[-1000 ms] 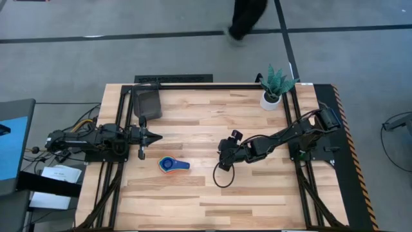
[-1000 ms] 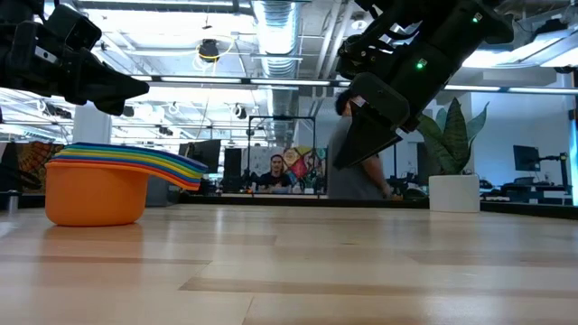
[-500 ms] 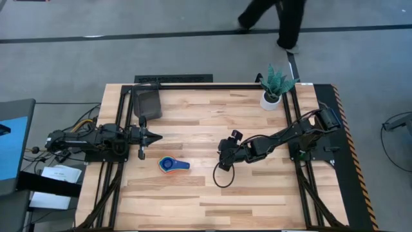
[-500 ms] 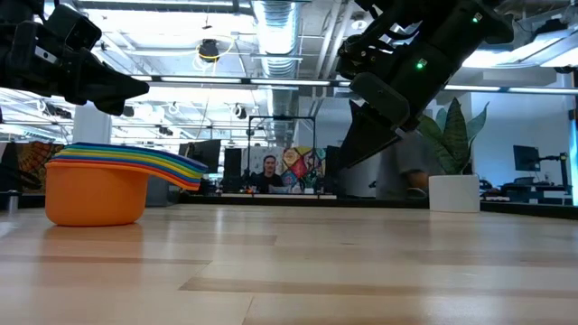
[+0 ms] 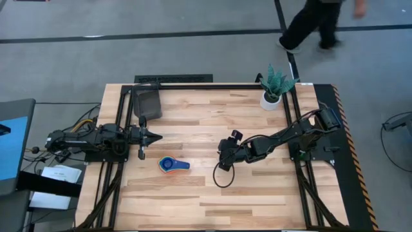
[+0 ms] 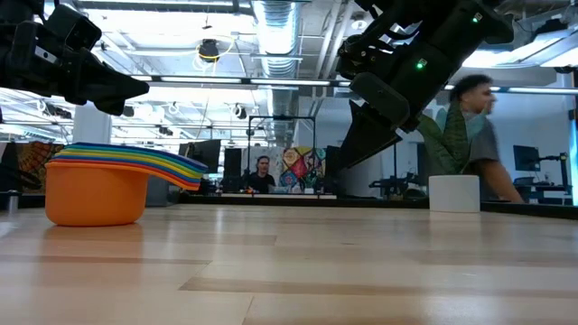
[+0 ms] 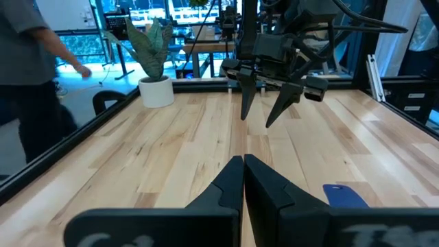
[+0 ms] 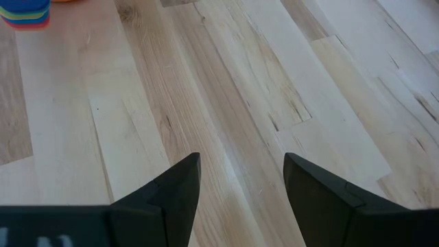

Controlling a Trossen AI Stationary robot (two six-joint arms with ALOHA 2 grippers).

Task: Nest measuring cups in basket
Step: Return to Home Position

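1. The left gripper (image 7: 243, 159) hangs over the wooden table (image 5: 212, 122) with its two fingers pressed together, and nothing is between them
2. The measuring cups (image 5: 168, 164) sit on the table a little ahead of this gripper's tips and off to one side, not touching it
3. The cups are tucked inside each other in one stack, with the orange cup (image 6: 95, 194) at the bottom and a blue handle on top
4. The basket (image 5: 148, 102) is near the left gripper on its other side, apart from the cups
5. The right gripper (image 8: 241, 158) is up above the table, on the far side of the cups from the left gripper, with its fingers spread apart and nothing between them
6. A white plant pot (image 5: 270, 100) stands well behind the right gripper, by the table's corner
7. A person (image 5: 315, 22) walks on the floor beyond the table
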